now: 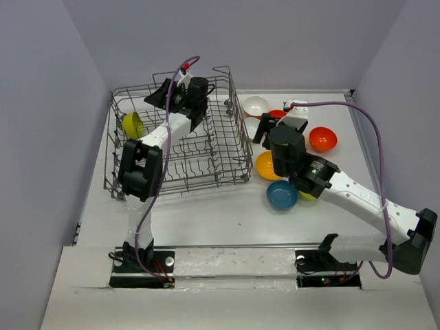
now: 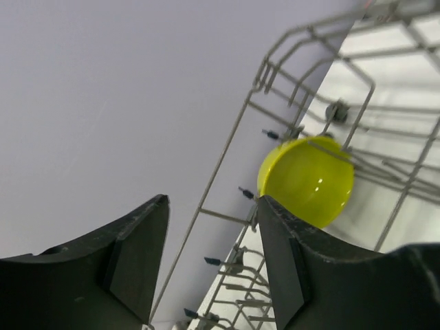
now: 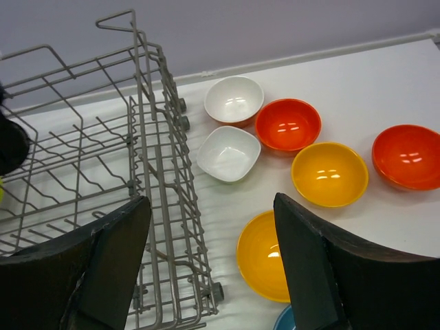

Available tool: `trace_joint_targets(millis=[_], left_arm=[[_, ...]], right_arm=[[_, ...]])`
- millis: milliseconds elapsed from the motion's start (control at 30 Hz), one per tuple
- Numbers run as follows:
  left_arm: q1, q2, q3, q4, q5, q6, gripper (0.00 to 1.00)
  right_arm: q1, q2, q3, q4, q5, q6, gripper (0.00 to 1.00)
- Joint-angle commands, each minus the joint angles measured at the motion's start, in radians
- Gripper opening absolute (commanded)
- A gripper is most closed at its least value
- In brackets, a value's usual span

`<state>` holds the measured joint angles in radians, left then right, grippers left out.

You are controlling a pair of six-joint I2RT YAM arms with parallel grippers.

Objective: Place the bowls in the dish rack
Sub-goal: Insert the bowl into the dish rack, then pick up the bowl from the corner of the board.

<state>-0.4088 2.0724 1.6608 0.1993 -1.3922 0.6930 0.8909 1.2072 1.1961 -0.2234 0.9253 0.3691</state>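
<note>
The grey wire dish rack [image 1: 227,148] fills the left half of the table. One lime green bowl [image 1: 133,124] stands on edge among the tines at the rack's left end [image 2: 306,180]. My left gripper [image 1: 161,96] hovers over the rack's back left part, open and empty [image 2: 212,206], the bowl just beyond its right finger. My right gripper [image 1: 262,129] is open and empty [image 3: 212,206] above the table beside the rack's right wall [image 3: 148,137]. Under it lie two white bowls [image 3: 234,99] [image 3: 228,152], two red-orange bowls [image 3: 288,124] [image 3: 408,156] and two orange-yellow bowls [image 3: 330,173] [image 3: 263,256].
A teal blue bowl [image 1: 282,195] sits near the right arm's wrist, with a sliver of another lime green bowl [image 1: 307,196] showing behind the arm. Purple walls close in the table at the back and both sides.
</note>
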Motion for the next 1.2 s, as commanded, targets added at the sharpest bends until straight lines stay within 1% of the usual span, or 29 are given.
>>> trace_joint_targets(millis=[0, 33, 67, 100, 133, 167, 200, 233, 267, 300, 367, 400, 433, 467, 567, 700, 800, 833, 933, 1033, 1167], left_arm=[[-0.059, -0.176, 0.338, -0.445, 0.149, -0.410, 0.67], [-0.062, -0.179, 0.414, -0.694, 0.282, -0.619, 0.67], [-0.068, -0.198, 0.475, -0.769, 0.353, -0.682, 0.67], [-0.076, -0.222, 0.491, -0.806, 0.404, -0.725, 0.66], [-0.088, -0.257, 0.455, -0.787, 0.454, -0.748, 0.65], [-0.106, -0.299, 0.403, -0.758, 0.463, -0.745, 0.65], [-0.148, -0.386, 0.289, -0.677, 0.463, -0.733, 0.65], [-0.168, -0.423, 0.248, -0.657, 0.463, -0.736, 0.65], [-0.185, -0.481, 0.223, -0.656, 0.490, -0.772, 0.65], [-0.197, -0.506, 0.185, -0.681, 0.521, -0.800, 0.65], [-0.200, -0.558, 0.128, -0.681, 0.606, -0.840, 0.65], [-0.202, -0.616, 0.096, -0.670, 0.628, -0.854, 0.65], [-0.206, -0.644, 0.026, -0.638, 0.669, -0.856, 0.66], [-0.206, -0.697, -0.007, -0.626, 0.682, -0.859, 0.66], [-0.206, -0.770, -0.085, -0.592, 0.719, -0.863, 0.66], [-0.205, -0.819, -0.137, -0.578, 0.725, -0.856, 0.67], [-0.205, -0.853, -0.160, -0.564, 0.710, -0.839, 0.67], [-0.205, -0.862, -0.167, -0.554, 0.703, -0.836, 0.68], [-0.205, -0.888, -0.182, -0.535, 0.716, -0.834, 0.69], [-0.205, -0.894, -0.184, -0.532, 0.723, -0.840, 0.69], [-0.205, -0.899, -0.199, -0.525, 0.711, -0.839, 0.69]], right_arm=[[-0.015, 0.021, 0.034, 0.041, 0.101, -0.010, 0.78], [-0.015, 0.026, 0.037, 0.035, 0.106, -0.006, 0.78], [-0.032, 0.032, 0.040, 0.024, 0.104, 0.004, 0.78], [-0.052, 0.040, 0.051, -0.008, 0.104, 0.025, 0.78], [-0.066, 0.058, 0.059, -0.028, 0.099, 0.036, 0.78], [-0.087, 0.071, 0.063, -0.051, 0.095, 0.051, 0.79], [-0.143, 0.089, 0.074, -0.106, 0.069, 0.083, 0.80], [-0.144, 0.089, 0.080, -0.138, 0.044, 0.108, 0.80], [-0.218, 0.095, 0.082, -0.174, 0.009, 0.135, 0.80], [-0.255, 0.091, 0.071, -0.223, -0.056, 0.177, 0.79], [-0.331, 0.071, 0.048, -0.251, -0.082, 0.198, 0.79], [-0.342, 0.046, 0.036, -0.279, -0.080, 0.202, 0.79], [-0.358, 0.035, 0.020, -0.296, -0.065, 0.218, 0.79], [-0.395, 0.028, 0.016, -0.315, -0.066, 0.229, 0.79], [-0.470, -0.014, -0.012, -0.399, -0.106, 0.275, 0.80], [-0.527, -0.061, -0.085, -0.454, -0.140, 0.349, 0.81], [-0.579, -0.081, -0.142, -0.475, -0.167, 0.366, 0.81], [-0.619, -0.095, -0.156, -0.475, -0.189, 0.367, 0.82], [-0.688, -0.100, -0.194, -0.459, -0.252, 0.364, 0.82], [-0.734, -0.077, -0.216, -0.426, -0.321, 0.356, 0.83], [-0.759, -0.043, -0.210, -0.363, -0.350, 0.353, 0.82]])
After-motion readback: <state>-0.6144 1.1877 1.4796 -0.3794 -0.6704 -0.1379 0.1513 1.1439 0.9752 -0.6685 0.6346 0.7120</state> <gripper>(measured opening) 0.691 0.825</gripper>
